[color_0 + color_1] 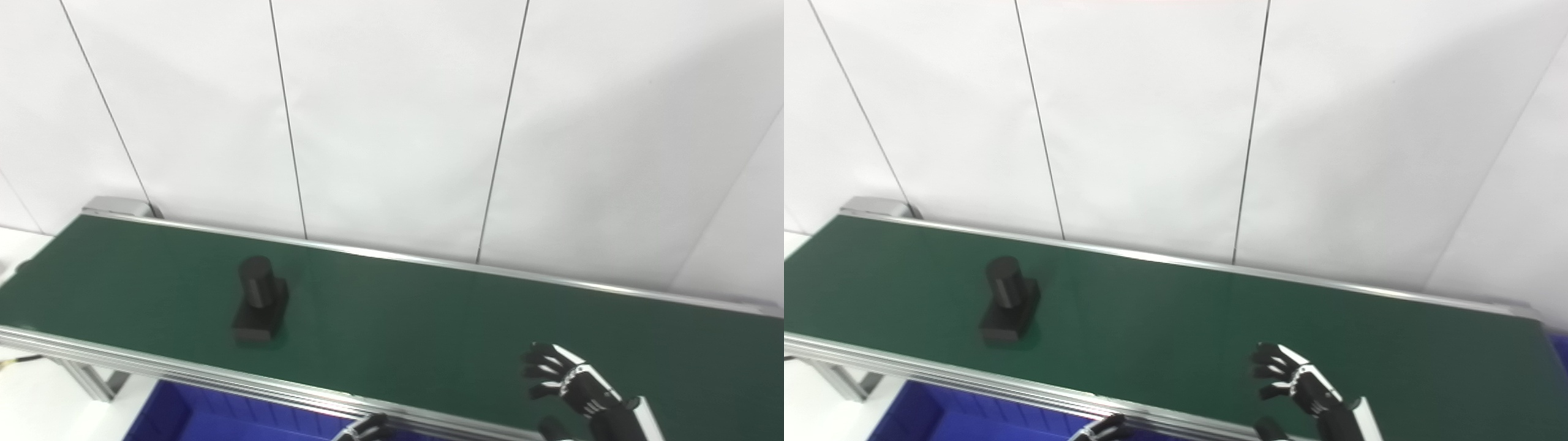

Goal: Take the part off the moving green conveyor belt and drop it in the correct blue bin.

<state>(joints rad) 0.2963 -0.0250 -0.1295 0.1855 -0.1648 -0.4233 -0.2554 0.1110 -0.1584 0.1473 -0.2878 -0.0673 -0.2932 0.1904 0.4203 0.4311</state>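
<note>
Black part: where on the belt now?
The black part sits untouched on the left stretch of the green conveyor belt, well left of the open right robot hand.

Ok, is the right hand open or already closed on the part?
Open. The right hand hovers over the green belt with fingers spread and nothing in it; the black part sits apart on the belt, further left.
</note>
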